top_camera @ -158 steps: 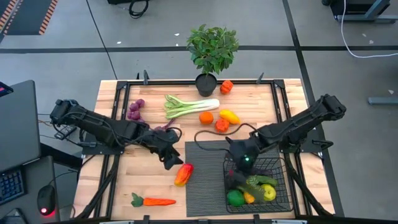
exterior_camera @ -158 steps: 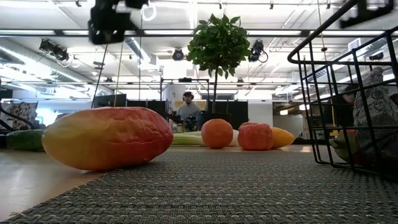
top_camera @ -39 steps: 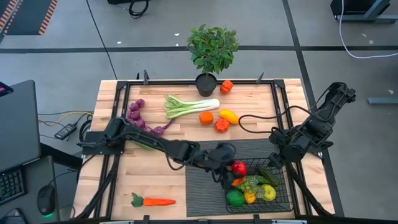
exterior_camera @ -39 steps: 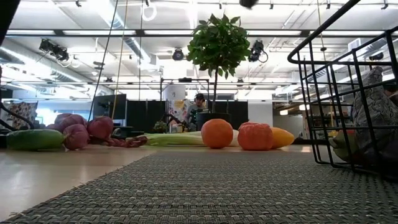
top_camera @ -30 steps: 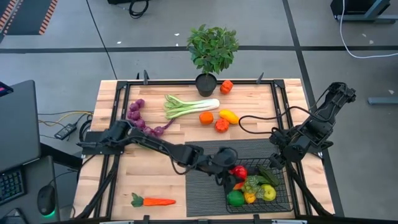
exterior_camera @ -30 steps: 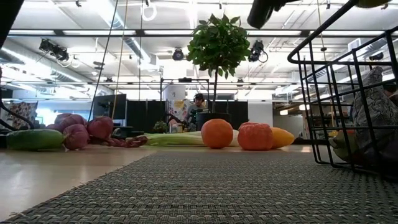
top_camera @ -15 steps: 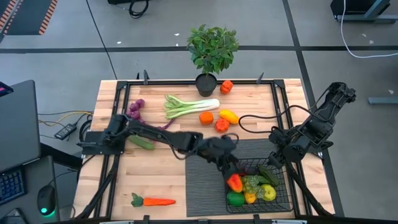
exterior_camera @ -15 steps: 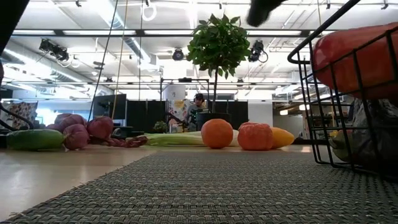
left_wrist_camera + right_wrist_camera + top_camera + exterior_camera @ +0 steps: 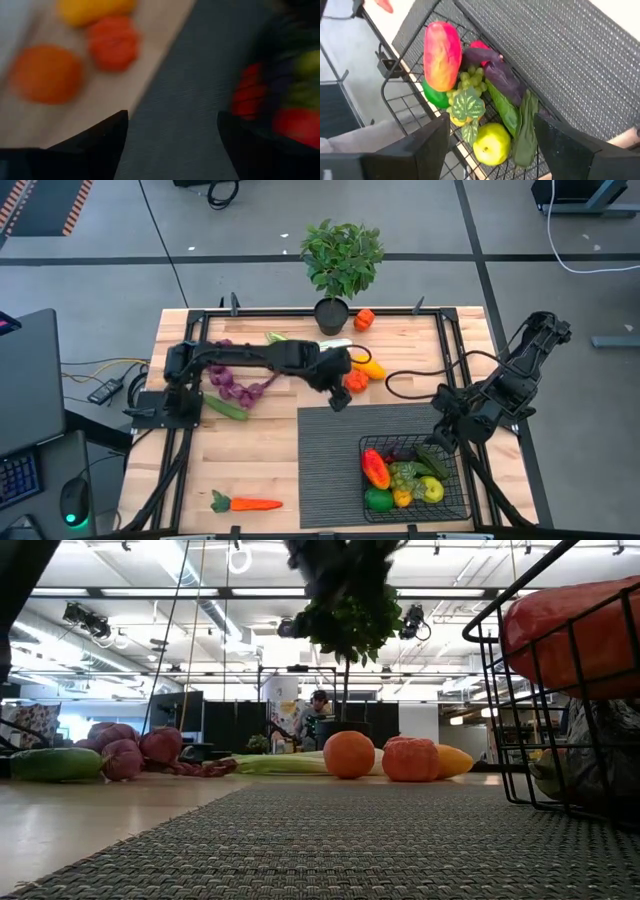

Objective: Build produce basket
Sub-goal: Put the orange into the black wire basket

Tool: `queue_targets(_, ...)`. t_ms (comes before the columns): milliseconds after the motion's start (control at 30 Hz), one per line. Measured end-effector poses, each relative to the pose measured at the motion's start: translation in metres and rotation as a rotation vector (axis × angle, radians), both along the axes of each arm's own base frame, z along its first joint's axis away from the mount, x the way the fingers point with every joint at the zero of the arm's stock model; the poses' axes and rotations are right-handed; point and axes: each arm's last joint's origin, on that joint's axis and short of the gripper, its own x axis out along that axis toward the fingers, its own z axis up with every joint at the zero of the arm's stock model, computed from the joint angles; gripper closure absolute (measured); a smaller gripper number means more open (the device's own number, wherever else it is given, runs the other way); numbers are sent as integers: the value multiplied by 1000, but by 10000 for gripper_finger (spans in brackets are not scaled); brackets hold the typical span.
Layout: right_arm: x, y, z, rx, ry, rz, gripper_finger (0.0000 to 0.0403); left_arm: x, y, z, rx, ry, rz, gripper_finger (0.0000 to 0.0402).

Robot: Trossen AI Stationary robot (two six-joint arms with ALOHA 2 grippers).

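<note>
The black wire basket stands on the near right of the dark mat. In it lie a red-and-yellow fruit, green grapes, a purple eggplant, a yellow-green apple and other produce. My left gripper hangs open over the mat's far left corner, with nothing between its fingers, close to an orange and a red pepper. My right gripper hovers open over the basket's far right corner, also with nothing between its fingers.
On the bare wood lie a carrot, a cucumber, purple produce, a leek partly under my left arm, a yellow piece and a small orange piece. A potted plant stands at the far edge.
My left gripper has swung from over the basket's near left side toward the table's far edge, out to the mat's far left corner, tipping more steeply down. The red-and-yellow fruit that was at its fingers has dropped into the basket and lies there.
</note>
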Motion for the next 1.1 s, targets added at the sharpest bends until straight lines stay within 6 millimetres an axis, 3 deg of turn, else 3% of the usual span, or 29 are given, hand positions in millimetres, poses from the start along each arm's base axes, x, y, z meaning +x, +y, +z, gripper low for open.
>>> queue_targets(167, 2, -2, 1, -65, -79, -102, 114, -5, 32, -2, 223, 66, -116, 97)
queue_targets(333, 9, -8, 1, -139, -193, -298, 114, -11, 64, -7, 314, 142, -226, 95)
queue_targets(433, 15, -12, 0, -176, -221, -366, 114, -16, 88, -19, 287, 207, -265, 95)
queue_targets(633, 31, -25, -1, -242, -223, -420, 114, -18, 124, -33, 167, 142, -322, 99)
queue_targets(867, 51, -39, 4, -251, -270, -370, 114, -9, 120, -39, 152, 82, -414, 102)
queue_targets(1100, 64, -62, 7, -350, -268, -282, 114, 6, 109, -62, 165, 104, -444, 102)
